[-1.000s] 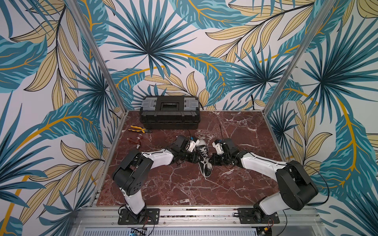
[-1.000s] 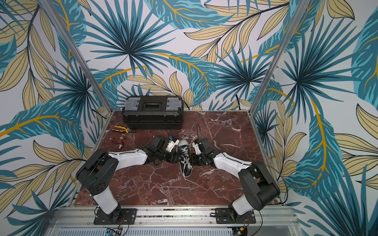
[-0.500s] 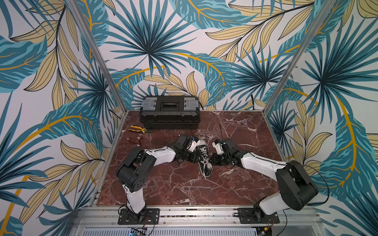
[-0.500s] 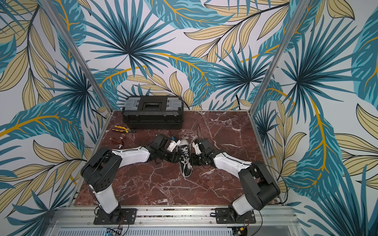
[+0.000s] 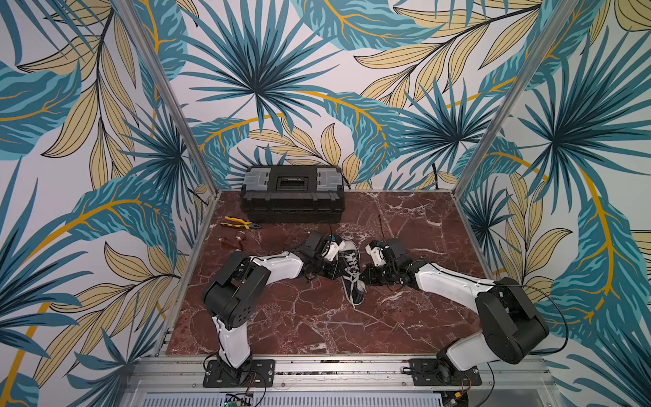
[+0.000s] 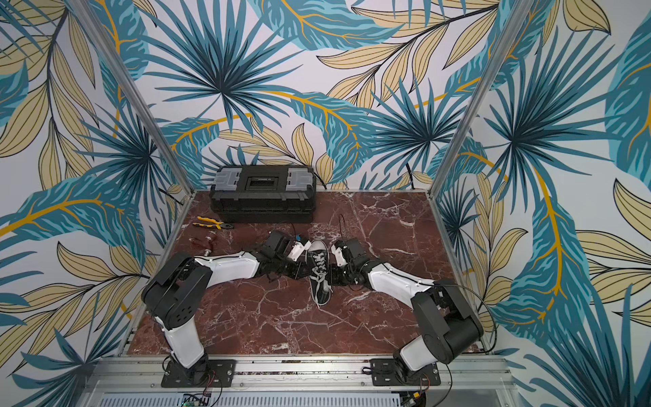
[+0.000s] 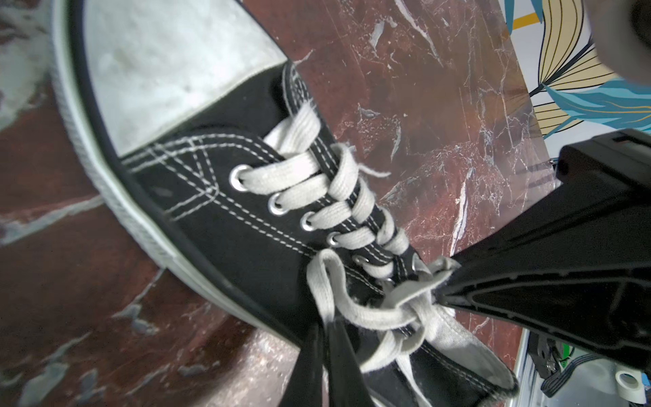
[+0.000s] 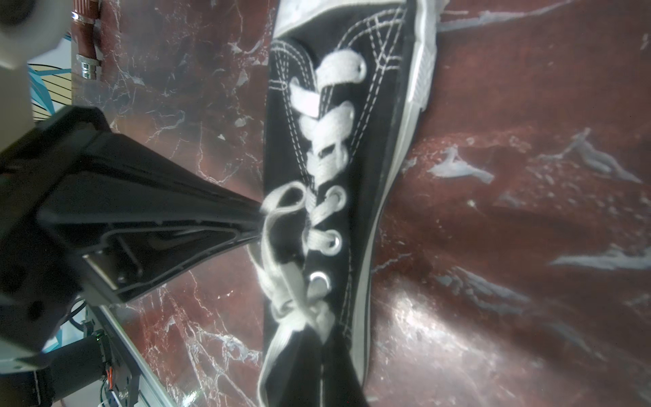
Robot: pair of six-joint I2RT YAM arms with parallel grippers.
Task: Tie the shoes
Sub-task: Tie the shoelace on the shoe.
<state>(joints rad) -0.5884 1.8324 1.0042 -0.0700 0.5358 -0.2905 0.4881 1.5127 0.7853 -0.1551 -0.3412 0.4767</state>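
A black canvas shoe (image 5: pixel 352 294) with a white toe cap (image 7: pixel 169 67) lies mid-table, toe pointing to the back wall; it shows in both top views (image 6: pixel 321 295). Its white laces (image 7: pixel 373 317) cross in a loose knot near the collar. My left gripper (image 7: pixel 329 322) is shut on a lace loop (image 7: pixel 322 267) at the shoe's left side (image 5: pixel 339 274). My right gripper (image 8: pixel 318 334) is shut on the lace strands (image 8: pixel 299 317) at the knot, on the shoe's right side (image 5: pixel 363 278). Each wrist view shows the other gripper's tip pinching lace.
A black toolbox (image 5: pixel 292 197) stands at the back left. Yellow-handled pliers (image 5: pixel 239 223) and a small brown tool (image 5: pixel 232 241) lie in front of it near the left wall. Aluminium posts and patterned walls close in the marble table (image 5: pixel 317 327).
My left gripper has closed on the lace loop, and the left arm's elbow has shifted a little towards the shoe. The right arm and the shoe have stayed where they were.
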